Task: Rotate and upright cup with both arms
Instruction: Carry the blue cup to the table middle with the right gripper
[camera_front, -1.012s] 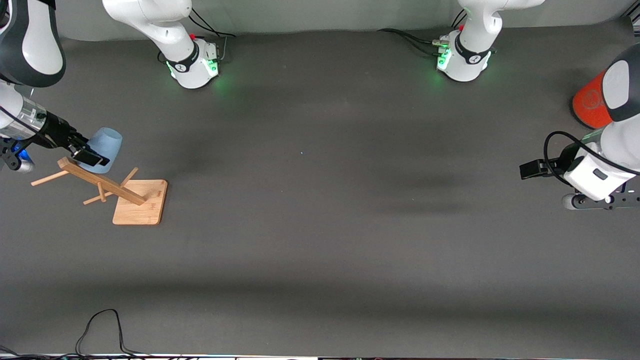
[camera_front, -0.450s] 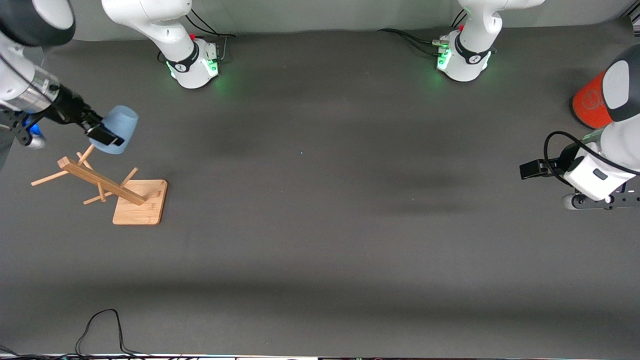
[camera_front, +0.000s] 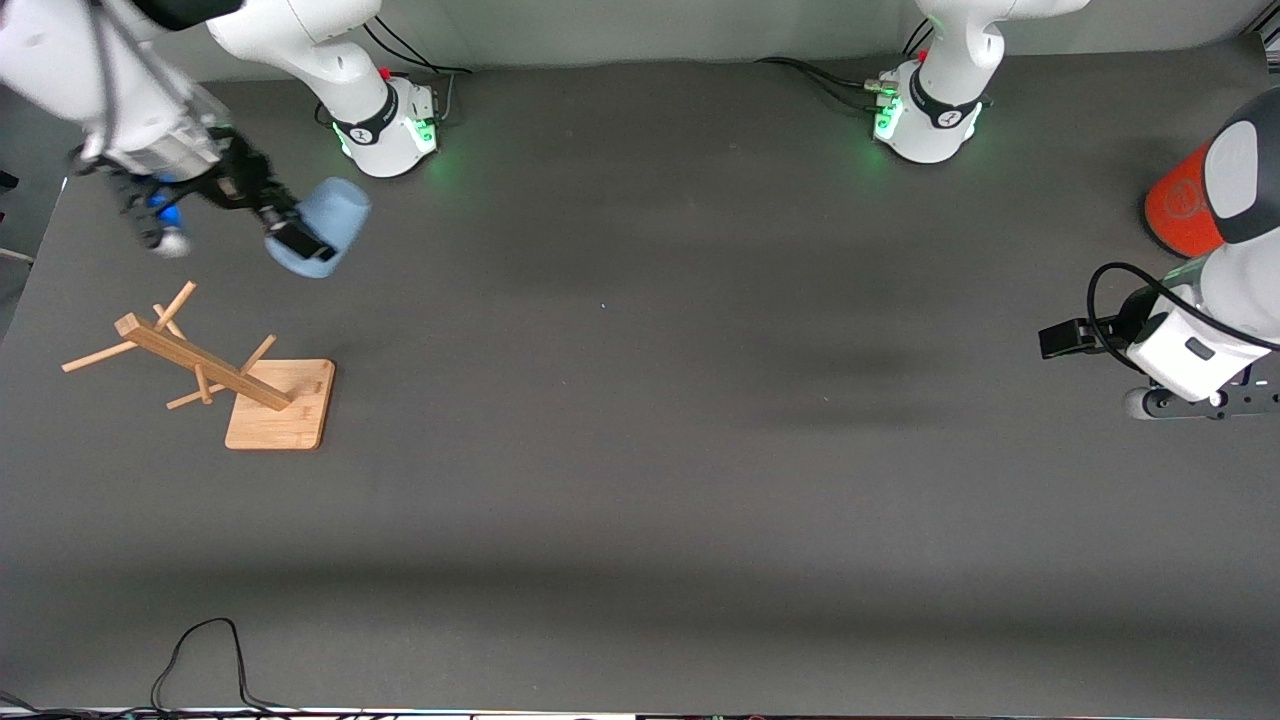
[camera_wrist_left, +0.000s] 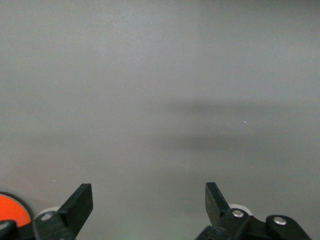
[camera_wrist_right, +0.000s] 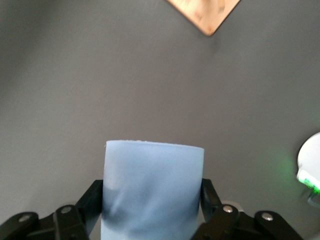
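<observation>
The pale-blue cup is tilted in the air, between the wooden rack and the right arm's base. My right gripper is shut on it, and the wider rim points away from the wrist. In the right wrist view the cup fills the space between the two black fingers. My left gripper waits at the left arm's end of the table. It is open with nothing between its fingertips.
The wooden rack with several pegs leans on its square base, whose corner shows in the right wrist view. A large orange cylinder stands by the left arm. A black cable loops at the table's near edge.
My right gripper has lifted the cup off the rack's peg. It has carried it up toward the right arm's base. The left arm has not moved.
</observation>
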